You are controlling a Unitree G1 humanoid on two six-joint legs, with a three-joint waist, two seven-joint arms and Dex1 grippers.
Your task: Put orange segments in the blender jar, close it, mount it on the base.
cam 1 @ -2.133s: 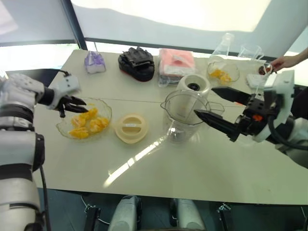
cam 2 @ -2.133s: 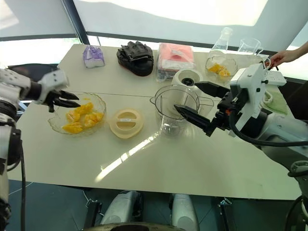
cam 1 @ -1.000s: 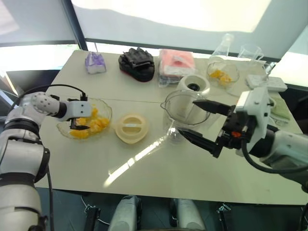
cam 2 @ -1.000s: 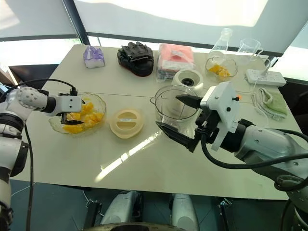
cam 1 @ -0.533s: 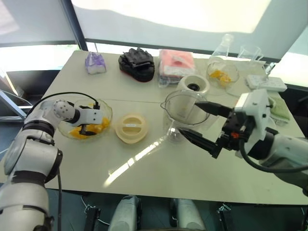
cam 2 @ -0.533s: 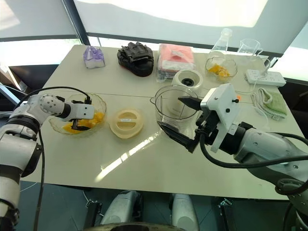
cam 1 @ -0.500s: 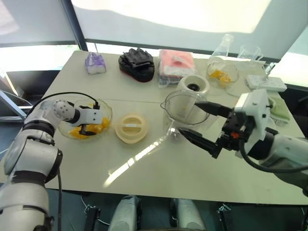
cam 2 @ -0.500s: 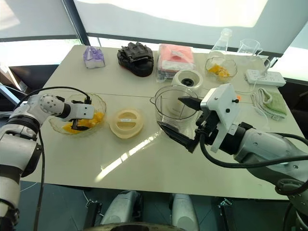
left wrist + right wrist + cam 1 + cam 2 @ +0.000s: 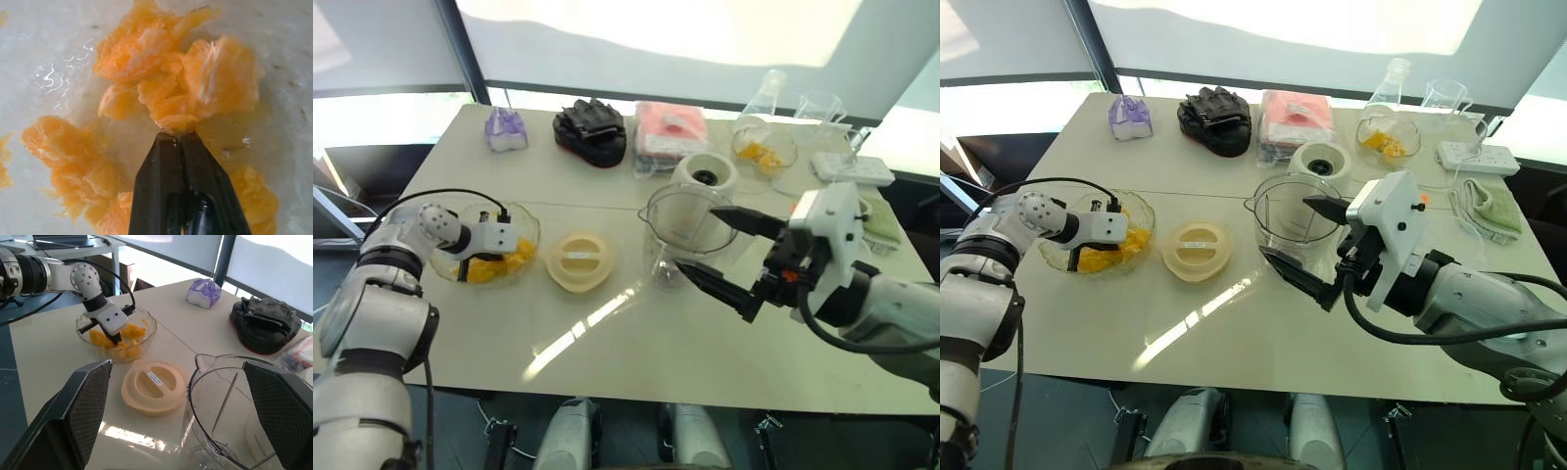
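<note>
**Inspector A:** Start with the largest item.

**Inspector B:** The cream table [image 9: 636, 343] carries everything. On it, near the middle, the blender jar [image 9: 1295, 223] stands upright, mouth uncovered, nothing visible inside but a central spindle. Just behind it sits the base [image 9: 1322, 160], dark socket facing up, apart from the jar.

**Inspector A:** The arms?

**Inspector B:** The right gripper [image 9: 1317, 245] hangs level at the jar's right side, its two black fingers spread wide, one near the rim, one lower by the jar's foot. It holds nothing. The left gripper [image 9: 470, 266] points steeply down into a clear glass bowl [image 9: 524, 223] at the table's left.

**Inspector A:** Its condition?

**Inspector B:** Fingers [image 9: 161, 181] pressed together, tips against a piece among the orange segments [image 9: 195, 88] piled in that bowl. Nothing between the fingers, as far as the wrist view shows; the piece is not lifted.

**Inspector A:** Smaller items?

**Inspector B:** A flat round cream lid [image 9: 1198, 250] lies between bowl and jar, touching neither. Along the far edge: a black glove [image 9: 592, 127], a pink packet [image 9: 672, 127], a purple pouch [image 9: 506, 128], a second glass dish [image 9: 1387, 137] with orange pieces, a flask [image 9: 1395, 80] and a beaker [image 9: 1450, 98].
</note>
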